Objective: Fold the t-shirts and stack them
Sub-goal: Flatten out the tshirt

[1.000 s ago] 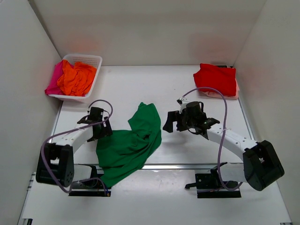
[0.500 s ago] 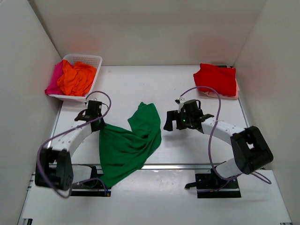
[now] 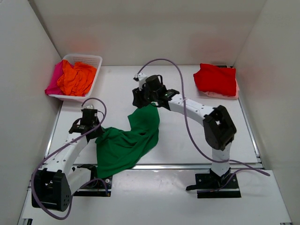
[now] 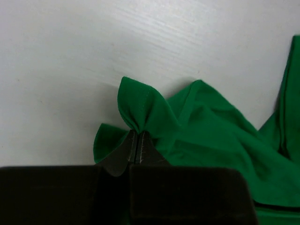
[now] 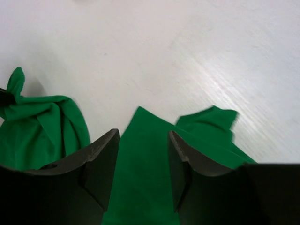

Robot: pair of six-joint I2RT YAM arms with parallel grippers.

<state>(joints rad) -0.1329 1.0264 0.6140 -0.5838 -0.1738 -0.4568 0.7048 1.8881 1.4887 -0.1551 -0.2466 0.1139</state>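
Observation:
A bright green t-shirt lies crumpled near the table's front edge, with one long tip reaching toward the middle. My left gripper is at its left edge, shut on a pinched fold of green cloth; in the left wrist view the left gripper has its jaws pressed together. My right gripper hangs over the shirt's far tip. Its jaws stand apart, with the green cloth lying flat below them. A folded red t-shirt sits at the back right.
A white lattice basket at the back left holds an orange t-shirt, and a magenta-pink one hangs over its left side. White walls enclose the table on three sides.
The left gripper shut on the shirt's left edge and lifted it a little. The right arm swung from the shirt's right side to its far tip, and its jaws have narrowed.

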